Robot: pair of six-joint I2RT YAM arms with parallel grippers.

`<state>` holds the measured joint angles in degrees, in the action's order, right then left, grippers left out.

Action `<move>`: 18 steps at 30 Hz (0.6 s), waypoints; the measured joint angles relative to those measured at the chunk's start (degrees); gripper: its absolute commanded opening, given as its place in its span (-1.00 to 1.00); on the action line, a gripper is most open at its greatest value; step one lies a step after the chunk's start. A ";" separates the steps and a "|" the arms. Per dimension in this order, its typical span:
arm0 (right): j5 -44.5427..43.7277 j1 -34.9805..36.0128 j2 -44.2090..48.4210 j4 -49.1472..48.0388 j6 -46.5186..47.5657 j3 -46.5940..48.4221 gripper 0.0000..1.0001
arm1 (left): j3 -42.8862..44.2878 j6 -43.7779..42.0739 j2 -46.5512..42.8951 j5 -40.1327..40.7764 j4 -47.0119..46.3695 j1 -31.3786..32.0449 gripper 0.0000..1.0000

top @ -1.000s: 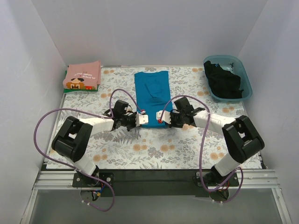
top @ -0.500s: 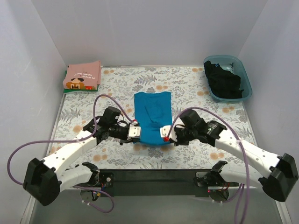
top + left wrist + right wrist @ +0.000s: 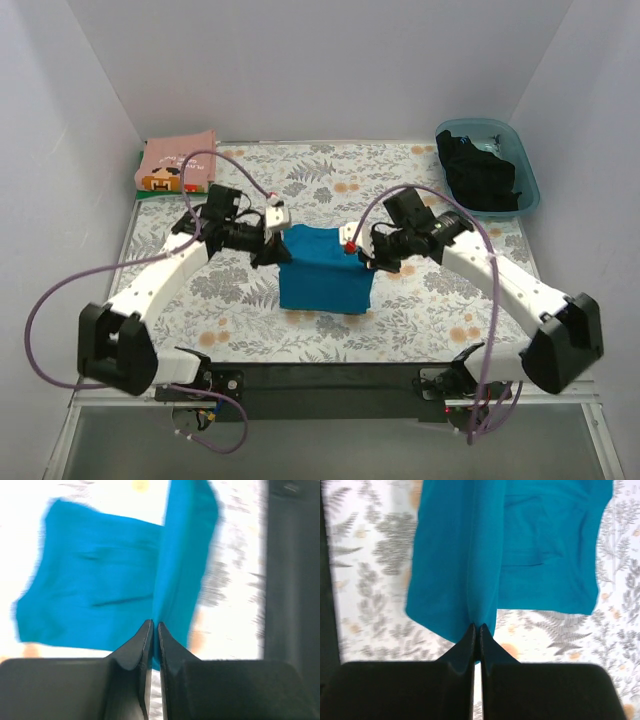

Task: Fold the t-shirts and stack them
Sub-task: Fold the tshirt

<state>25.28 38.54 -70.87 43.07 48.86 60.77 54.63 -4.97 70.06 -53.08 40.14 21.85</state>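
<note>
The teal-blue t-shirt (image 3: 325,275) lies mid-table, partly doubled over. My left gripper (image 3: 280,238) is shut on its left corner and my right gripper (image 3: 358,246) on its right corner, both raised above the cloth. In the left wrist view the teal shirt (image 3: 100,595) hangs from the closed gripper (image 3: 154,625). The right wrist view shows the same teal shirt (image 3: 545,555) pinched in the right gripper (image 3: 476,627). A folded pink t-shirt (image 3: 178,163) with pixel print rests on a green one (image 3: 148,192) at the far left. A black t-shirt (image 3: 478,170) fills the tub.
The translucent blue tub (image 3: 528,180) stands at the far right corner. The floral table covering (image 3: 200,295) spreads under everything. White walls close in the left, right and far sides. Purple cables loop off both arms.
Both grippers first dragged the teal shirt toward the near edge, then lifted its held hem and carried it back toward the far side, doubling the cloth over.
</note>
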 measured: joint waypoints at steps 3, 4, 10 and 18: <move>1.55 -4.26 -10.19 -1.20 4.26 5.95 -0.97 | 7.02 -0.31 11.96 -0.28 -3.50 -4.42 -1.00; 1.97 -5.31 -13.62 -1.81 5.51 7.72 -0.97 | 8.81 -0.20 15.78 -0.04 -5.25 -5.11 -1.00; 3.19 -10.19 -34.95 -5.33 9.16 17.90 -0.97 | 14.71 2.10 34.69 4.00 -13.90 -6.21 -1.00; 3.56 -11.82 -44.04 -9.29 9.07 20.33 -0.97 | 12.66 3.98 41.18 7.63 -20.83 -6.29 -1.00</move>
<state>28.84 26.72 -114.91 33.78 57.93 81.10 67.29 -0.99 111.24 -45.45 19.31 15.55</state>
